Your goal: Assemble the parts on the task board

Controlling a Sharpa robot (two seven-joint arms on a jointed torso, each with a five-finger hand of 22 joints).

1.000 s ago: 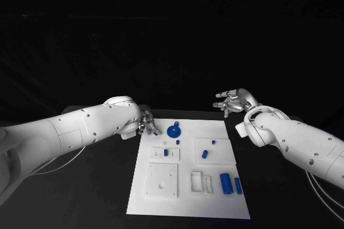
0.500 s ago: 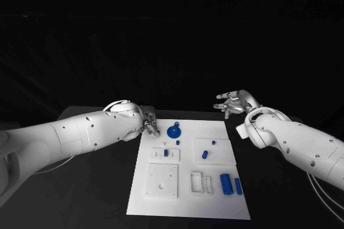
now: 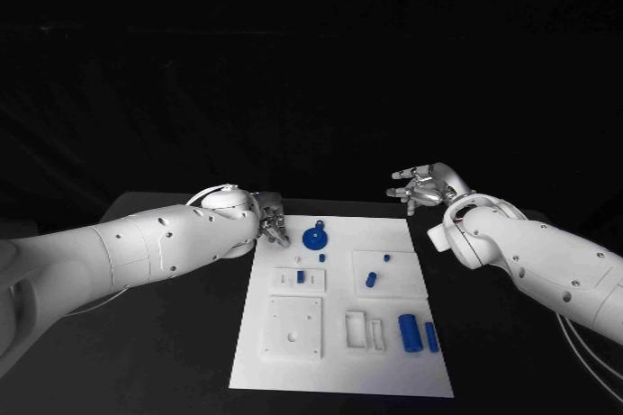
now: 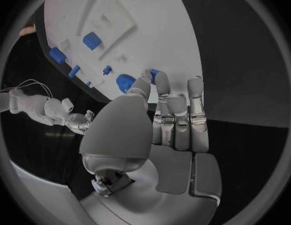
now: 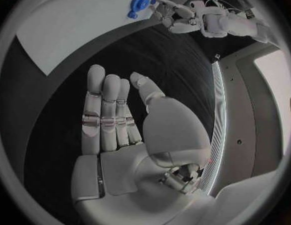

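Head view shows the white task board [image 3: 340, 302] in the lower middle of the frame on the black worktop [image 3: 169, 343], with small blue parts on it. To do this step well, the left hand [image 3: 270, 224] should pinch gently and lift straight up. At the board's upper left corner its fingers [image 4: 159, 85] seem to touch a small blue part [image 4: 154, 73] beside the round blue part [image 3: 316, 237]; I cannot tell if it grips. The right hand [image 3: 422, 186], upper right, is spread and holds nothing.

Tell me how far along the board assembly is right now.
Early stage. Several blue parts lie loose on the task board; whether any is seated is unclear. The left hand reaches at the board's far corner beside the round blue part. The right hand hovers open off the board, holding nothing.
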